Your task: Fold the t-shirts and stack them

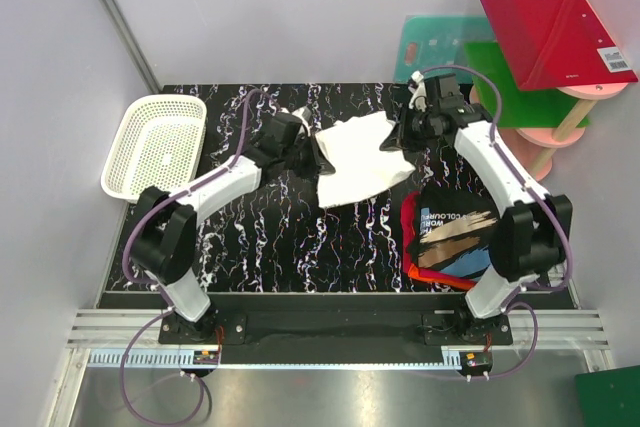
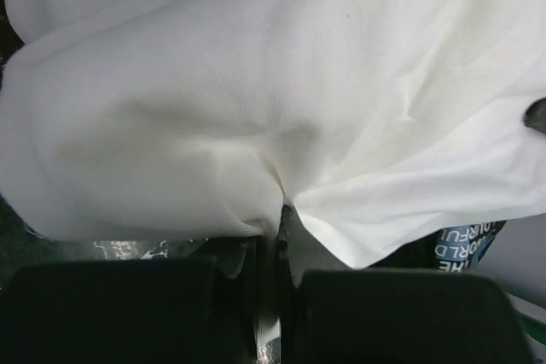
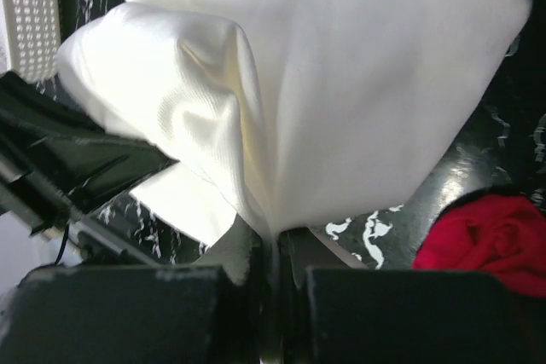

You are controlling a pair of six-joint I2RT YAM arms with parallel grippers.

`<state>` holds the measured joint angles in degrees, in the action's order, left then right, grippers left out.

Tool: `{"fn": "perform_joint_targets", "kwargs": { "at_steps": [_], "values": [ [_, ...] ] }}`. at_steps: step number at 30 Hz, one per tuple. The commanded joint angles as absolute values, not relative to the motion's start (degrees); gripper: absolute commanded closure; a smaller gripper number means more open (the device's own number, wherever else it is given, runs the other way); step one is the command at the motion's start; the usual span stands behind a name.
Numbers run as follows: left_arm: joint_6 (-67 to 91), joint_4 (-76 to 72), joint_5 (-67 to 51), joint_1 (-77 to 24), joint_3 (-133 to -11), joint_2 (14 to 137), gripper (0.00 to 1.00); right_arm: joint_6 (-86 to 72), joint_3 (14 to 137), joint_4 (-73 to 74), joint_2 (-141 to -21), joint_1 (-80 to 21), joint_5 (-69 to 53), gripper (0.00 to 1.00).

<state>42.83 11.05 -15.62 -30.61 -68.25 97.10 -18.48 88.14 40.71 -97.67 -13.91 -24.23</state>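
Left gripper (image 1: 306, 153) and right gripper (image 1: 402, 135) — each clamped on an end of the white t-shirt (image 1: 355, 165), strung crosswise over the counter's middle — black t-shirt (image 1: 455, 232) at the near right corner, nearer the right gripper.

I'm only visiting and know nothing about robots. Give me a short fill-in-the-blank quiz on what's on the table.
The white t-shirt is pinched by ____ of the two grippers, the left gripper and the right gripper. The red-orange t-shirt lies ____ the black t-shirt. The mesh basket stands on the ____ arm's side.
Missing words: both; under; left.
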Motion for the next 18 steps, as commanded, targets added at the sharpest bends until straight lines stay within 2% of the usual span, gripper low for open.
{"fn": "perform_joint_targets", "kwargs": {
  "at_steps": [1, 13, 18],
  "values": [
    [41.6, 14.8, -17.9, -34.7, -75.7, 94.6, 1.00, -19.4, 84.7, 37.2, -87.0, -13.2, -16.8, 1.00],
    [41.8, 19.6, -21.0, -47.1, -91.7, 103.9, 1.00, -21.0, 73.5, 43.3, -65.0, -9.4, -0.4, 1.00],
    [41.8, 21.2, -20.9, -51.1, -96.3, 107.2, 1.00, -22.2, 71.5, 46.4, -60.2, -9.1, 5.4, 1.00]
  ]
}}
